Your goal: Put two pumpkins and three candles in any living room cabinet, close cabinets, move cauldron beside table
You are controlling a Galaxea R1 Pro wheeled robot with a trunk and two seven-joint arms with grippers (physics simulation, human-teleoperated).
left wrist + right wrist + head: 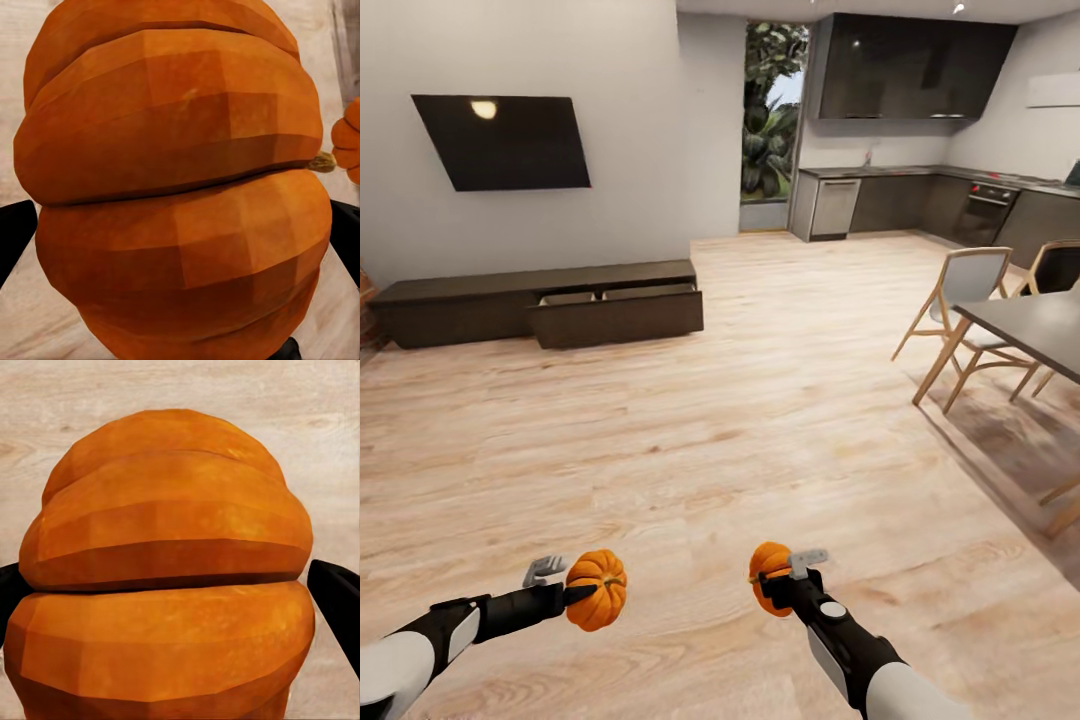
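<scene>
Each gripper, left (575, 592) and right (778, 580), clamps 1 pumpkin; cabinet (540, 303) drawer open

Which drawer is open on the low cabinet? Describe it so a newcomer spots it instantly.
Find the dark wall-mounted TV on the left wall; directly below it a long, low dark-brown cabinet sits on the wood floor. The open drawer is at the unit's right end, toward the kitchen. Unlike the flush panels to its left, it juts forward, showing a pale interior.
</scene>
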